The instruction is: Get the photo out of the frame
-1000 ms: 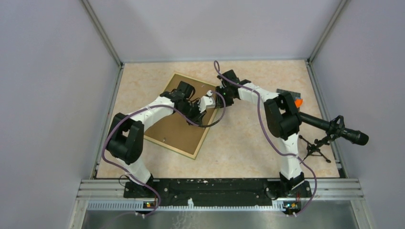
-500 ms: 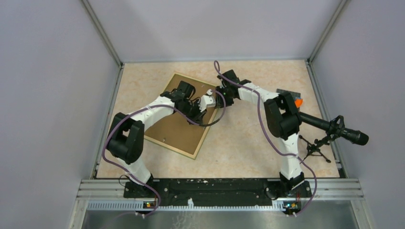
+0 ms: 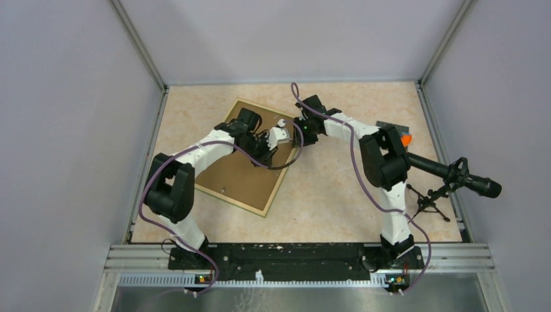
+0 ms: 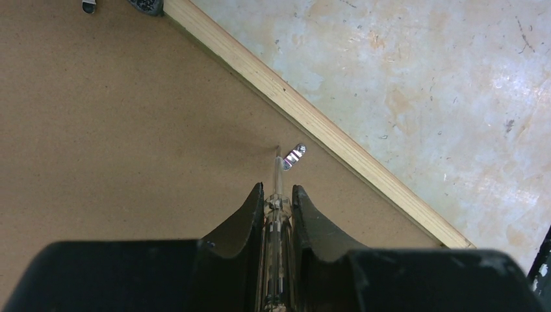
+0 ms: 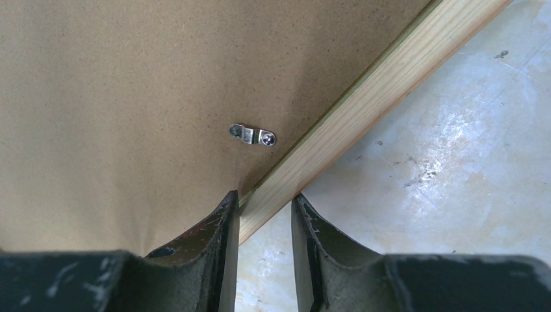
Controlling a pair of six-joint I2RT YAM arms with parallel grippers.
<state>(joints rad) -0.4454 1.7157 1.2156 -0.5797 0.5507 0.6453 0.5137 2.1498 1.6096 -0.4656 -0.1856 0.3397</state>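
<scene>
The frame lies face down on the table, its brown fibreboard back up and its pale wood border showing. The photo is hidden beneath. My left gripper is shut on a clear-handled screwdriver, whose tip rests at a small metal clip near the border. My right gripper straddles the frame's border, its jaws closed on that edge, just below another metal clip. In the top view the two grippers, left and right, meet at the frame's right edge.
A black microphone on a small tripod stands at the right edge of the table, with an orange-and-grey object behind the right arm. Walls close in the table on three sides. Another clip sits farther along the back.
My left gripper and wrist have shifted slightly toward the far side along the frame's right edge. The right arm and the frame have not moved.
</scene>
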